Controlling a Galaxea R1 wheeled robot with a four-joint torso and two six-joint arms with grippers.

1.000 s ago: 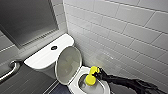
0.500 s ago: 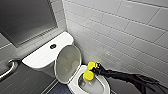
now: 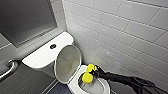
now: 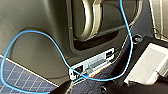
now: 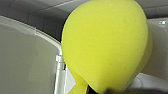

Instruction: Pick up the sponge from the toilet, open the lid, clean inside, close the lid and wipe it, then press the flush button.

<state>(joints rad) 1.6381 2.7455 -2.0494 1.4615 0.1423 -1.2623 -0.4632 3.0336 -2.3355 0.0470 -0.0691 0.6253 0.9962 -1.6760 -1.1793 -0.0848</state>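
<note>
White glossy wall tiles (image 3: pixel 130 30) filled the head view from 12 to 4 o'clock, with a grey flat panel (image 3: pixel 25 20) at 10 o'clock and a curved metal grab bar (image 3: pixel 8 67) at 8 o'clock. Between them stood the white glossy ceramic toilet (image 3: pixel 75 86). Its rectangular tank top (image 3: pixel 42 56) carried the small dark round flush button (image 3: pixel 53 46) in its centre. The white oval plastic lid (image 3: pixel 67 62) stood raised against the tank.

From 4 o'clock the black right arm (image 3: pixel 125 80) reached over the bowl (image 3: pixel 100 87). The right gripper (image 3: pixel 93 72) was clenched on the bright yellow soft sponge (image 3: pixel 88 75), which sat over the bowl's opening, just beside the lid's edge at its 9 o'clock. Whether it touched the rim could not be told. Open bowl lay at its 5 o'clock, and the tiled wall ran near at its 1 o'clock.

Up close, the right wrist view showed the sponge (image 5: pixel 105 45) squeezed into a rounded fold, with the lid's inner face (image 5: pixel 25 57) behind it.

Elsewhere, the left wrist view took in a looping blue cable (image 4: pixel 32 33) across the robot's own grey body and a patch of dark blue tiled floor (image 4: pixel 17 77). Whether the left gripper (image 4: pixel 83 88) was released or clenched could not be told.
</note>
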